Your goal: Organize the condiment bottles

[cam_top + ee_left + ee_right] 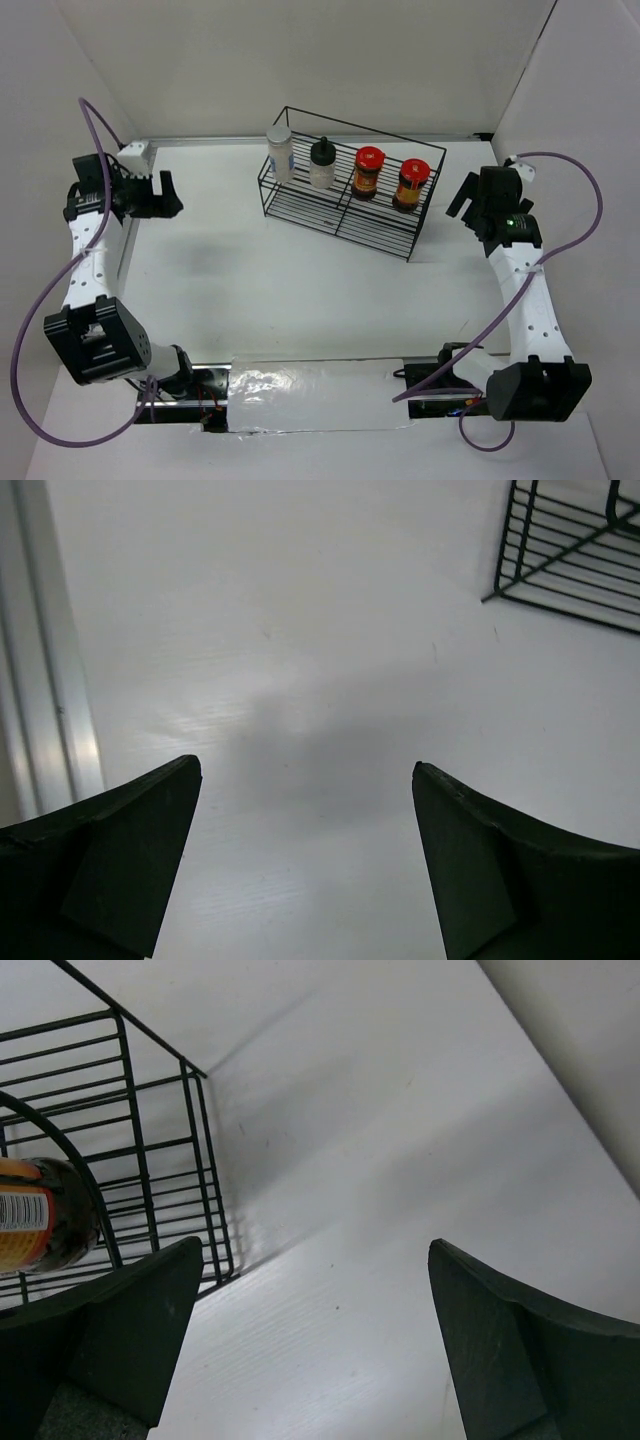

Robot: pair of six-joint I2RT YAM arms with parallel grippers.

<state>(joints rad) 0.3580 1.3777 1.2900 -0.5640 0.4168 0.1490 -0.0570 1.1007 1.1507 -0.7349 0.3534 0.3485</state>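
A black wire rack (385,240) stands at the back middle of the table. On its upper tier, left to right, stand a white cylinder with a silver-grey cap (280,153), a pale bottle with a black cap (321,164) and two brown jars with red lids (368,172) (411,184). My left gripper (172,196) is open and empty at the far left, well apart from the rack; its view (307,770) shows bare table and the rack's corner (570,555). My right gripper (462,197) is open and empty just right of the rack; its view (315,1245) shows one brown jar (45,1228) behind the wire (195,1140).
White walls close in the table at the back and both sides. A raised rail (45,700) runs along the left edge. A crinkled clear plastic sheet (315,395) lies at the near edge between the arm bases. Purple cables loop beside both arms.
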